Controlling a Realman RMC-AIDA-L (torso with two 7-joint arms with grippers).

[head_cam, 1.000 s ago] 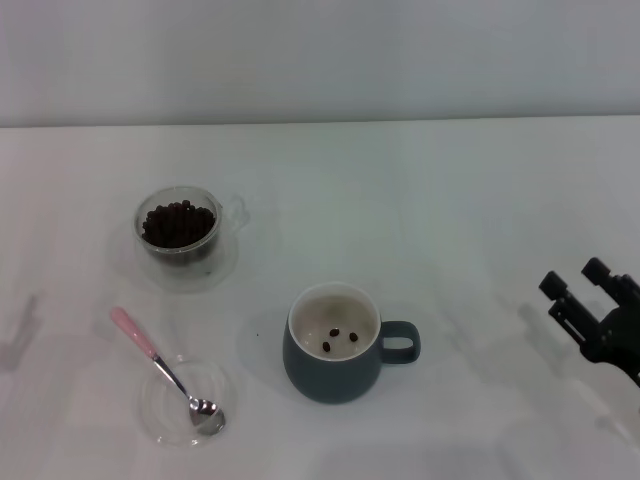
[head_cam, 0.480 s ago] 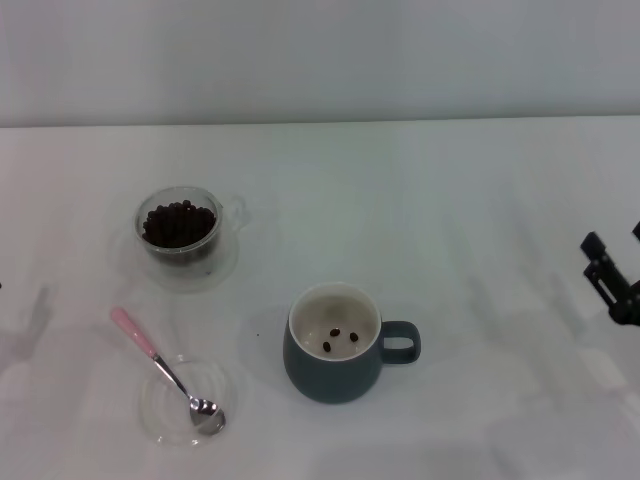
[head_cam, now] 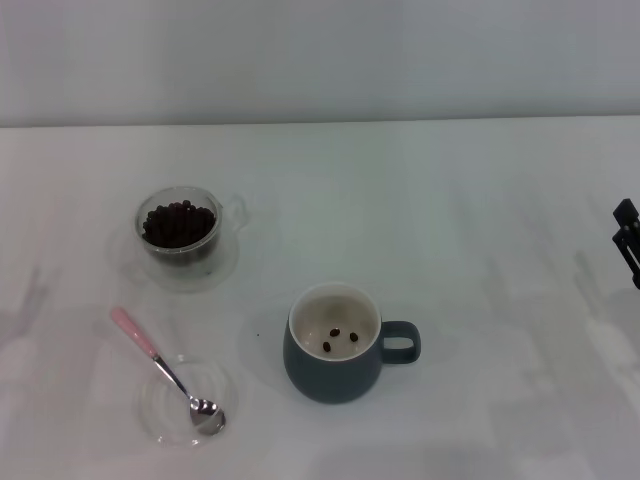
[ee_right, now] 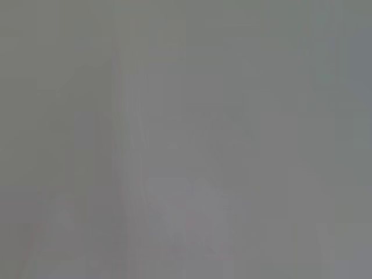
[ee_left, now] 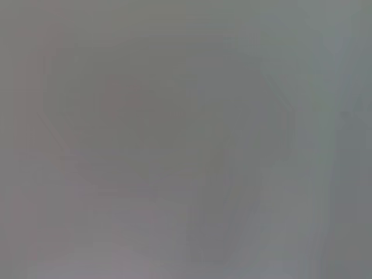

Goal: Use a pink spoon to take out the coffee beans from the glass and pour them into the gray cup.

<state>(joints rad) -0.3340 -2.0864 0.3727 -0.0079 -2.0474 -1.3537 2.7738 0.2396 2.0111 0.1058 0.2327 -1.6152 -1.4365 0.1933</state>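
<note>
The glass [head_cam: 179,232], a small clear rounded cup with a faint clear handle on its right, stands at the left rear of the white tabletop [head_cam: 450,200] and holds a heap of dark coffee beans [head_cam: 178,223] close to its rim. Nearer the front and toward the middle sits the gray cup [head_cam: 335,343], squat, dark blue-gray outside and cream inside, its loop handle pointing right; three beans lie on its bottom. At the front left the pink spoon [head_cam: 165,372] lies slanted, its shiny metal bowl resting in a flat clear round saucer [head_cam: 188,402] and its pale pink handle reaching out over the rim toward the rear left.

Only the head view shows these things. Both wrist views give nothing but a plain gray blur. The right gripper [head_cam: 627,240] shows as a dark sliver at the right edge, well apart from the cup; its jaws are open. The left gripper is out of view.
</note>
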